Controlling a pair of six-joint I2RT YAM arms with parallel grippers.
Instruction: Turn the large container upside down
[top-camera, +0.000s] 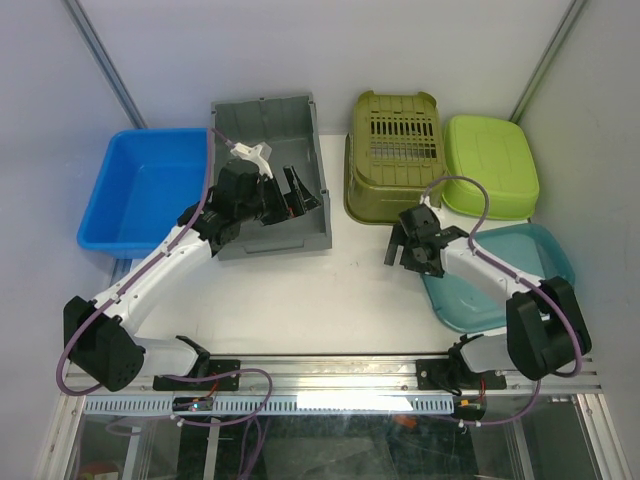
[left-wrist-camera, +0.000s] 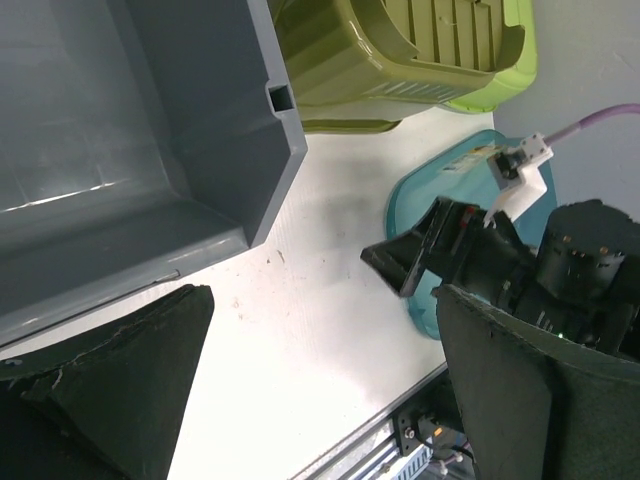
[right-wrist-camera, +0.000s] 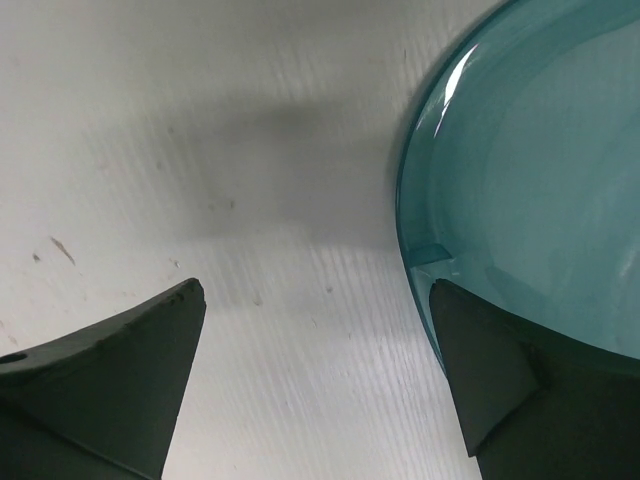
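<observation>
Left claw (top-camera: 288, 195) over grey bin (top-camera: 262, 115), seemingly open

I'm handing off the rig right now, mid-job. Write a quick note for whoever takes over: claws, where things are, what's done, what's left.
Left claw: open, empty, by the gray container's right wall, not gripping it.
Right claw: open, empty, over the bare table beside the rim of the teal tub.
Gray container: upright, open side up, between the blue bin and the olive basket.
Done: no flip yet.
Left: grip a wall and turn it upside down.
</observation>
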